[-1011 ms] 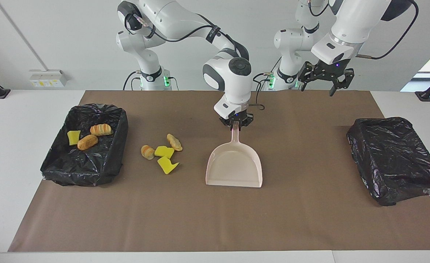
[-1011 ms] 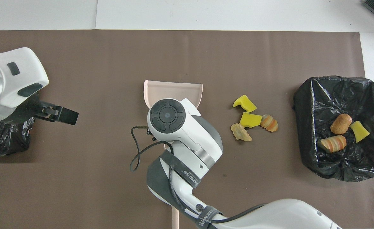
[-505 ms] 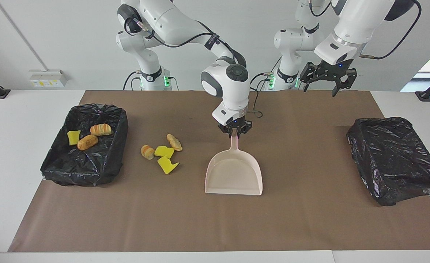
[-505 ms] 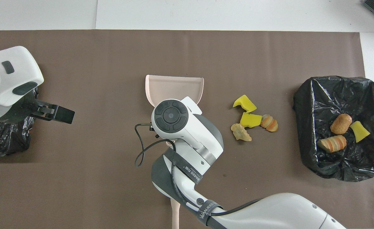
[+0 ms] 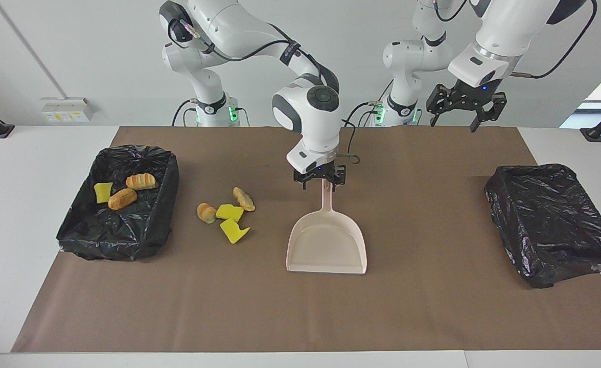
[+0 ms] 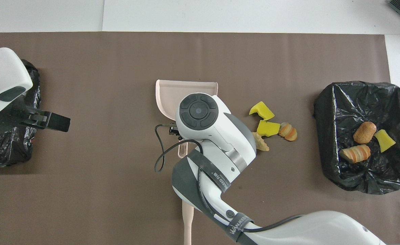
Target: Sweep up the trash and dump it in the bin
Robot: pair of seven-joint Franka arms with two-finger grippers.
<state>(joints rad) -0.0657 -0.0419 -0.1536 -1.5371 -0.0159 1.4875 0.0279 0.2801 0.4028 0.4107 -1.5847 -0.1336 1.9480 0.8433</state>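
Reading clock directions on the overhead view, with twelve o'clock pointing away from the robots: the brown paper mat (image 5: 433,306) covers most of the table. At its three o'clock end sits a bin lined with a black bag (image 5: 75,240). A second lined bin (image 5: 551,220), at nine o'clock, looks empty.

The pink dustpan (image 5: 326,245) lies flat at the centre, mouth toward twelve. The right gripper (image 5: 321,183) hangs over its handle's end with fingers spread to either side, clamping nothing. The left gripper (image 5: 466,115) waits high over the nine o'clock end, fingers wide and empty.

At six o'clock a beige handle (image 6: 187,221) pokes out from under the right arm, probably the brush.

As for the trash, you have three scraps (image 5: 122,198) in the three o'clock bin. Four loose scraps (image 5: 227,211) lie on the mat at three o'clock of the dustpan, apart from it. I'd judge you under halfway: those four need sweeping and dumping.
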